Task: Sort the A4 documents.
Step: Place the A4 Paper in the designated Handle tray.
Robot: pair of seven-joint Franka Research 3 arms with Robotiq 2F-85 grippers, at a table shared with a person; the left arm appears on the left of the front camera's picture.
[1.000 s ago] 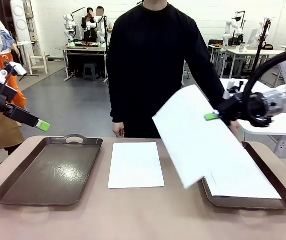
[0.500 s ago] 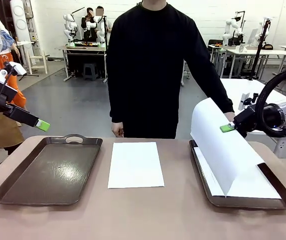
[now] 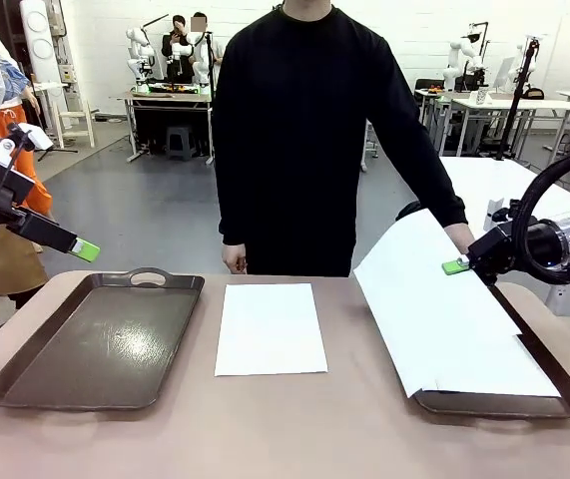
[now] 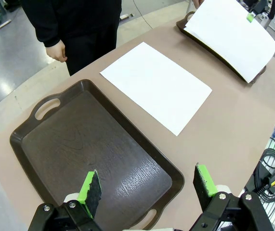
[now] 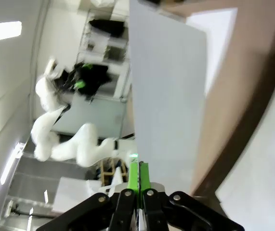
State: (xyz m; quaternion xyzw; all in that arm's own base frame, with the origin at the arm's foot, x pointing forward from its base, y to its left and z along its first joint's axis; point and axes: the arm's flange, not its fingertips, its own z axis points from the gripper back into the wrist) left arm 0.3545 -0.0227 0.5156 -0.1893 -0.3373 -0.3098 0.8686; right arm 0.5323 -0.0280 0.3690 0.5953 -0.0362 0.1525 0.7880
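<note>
The right gripper point(image 3: 454, 266) is clamped on the upper edge of one A4 sheet point(image 3: 434, 309). In the right wrist view its green pads point(image 5: 138, 168) meet flat together with the paper's edge point(image 5: 168, 96) between them. The gripper points sideways toward the table's middle from an arm that comes in low on the right. The sheet slopes down from the grip toward the near side. Its lower edge seems to rest on the right tray point(image 3: 509, 405), though the contact itself is hard to make out, and its near left corner juts past the tray's left rim.

In that tray lies a second sheet point(image 3: 536, 375), flat, its near right corner showing from under the sloping one.

The left gripper point(image 3: 84, 249) hangs in the air beyond the left tray's point(image 3: 25, 371) far left corner, clear of the table point(image 3: 285, 429). In the left wrist view its jaws stand wide apart point(image 4: 148, 185) with nothing between them, the green pads point(image 4: 91, 190) looking down on the tray's glossy brown floor point(image 4: 79, 144).

A third sheet point(image 3: 270, 327) lies flat on the bare table between the two trays — touching neither.

A person in black stands at the far edge, one hand point(image 3: 233, 258) hanging near the table, the other point(image 3: 459, 238) just behind the raised sheet's top edge.
</note>
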